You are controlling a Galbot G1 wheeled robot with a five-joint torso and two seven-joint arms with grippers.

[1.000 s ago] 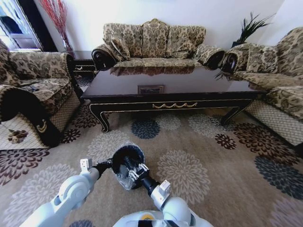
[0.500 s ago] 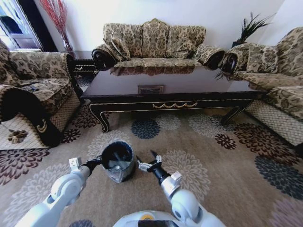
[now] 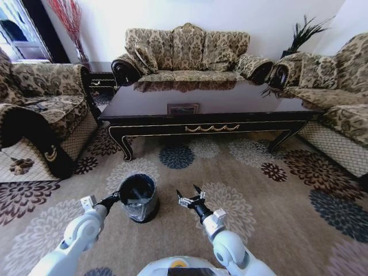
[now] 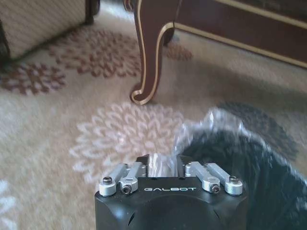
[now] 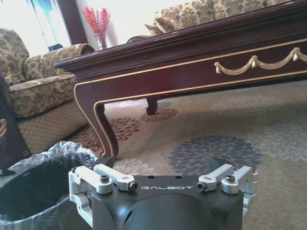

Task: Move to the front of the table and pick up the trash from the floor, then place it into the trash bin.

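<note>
The trash bin (image 3: pixel 138 197), small, round and lined with a shiny clear bag, stands on the flower-patterned floor (image 3: pixel 259 201) in front of the table (image 3: pixel 207 106). My left gripper (image 3: pixel 113 200) is opening at the bin's near-left rim; the left wrist view shows the left gripper (image 4: pixel 163 162) letting go of the bag edge of the trash bin (image 4: pixel 240 163). To the right of the bin my right gripper (image 3: pixel 190 197) hangs open and empty, a little apart from it. Its wrist view has the right gripper (image 5: pixel 160 163) spread wide beside the trash bin (image 5: pixel 38 187). The trash is out of view.
The table's curved leg (image 4: pixel 148 52) stands close beyond the bin, and its gold-trimmed front (image 5: pixel 254 62) faces me. Sofas ring the area: one to the left (image 3: pixel 34 115), one behind the table (image 3: pixel 187 54), one to the right (image 3: pixel 339 98). Open carpet lies to my right.
My right gripper has drawn out from over the bin and moved to the right, with its fingers open. The bin and my left gripper have shifted slightly left.
</note>
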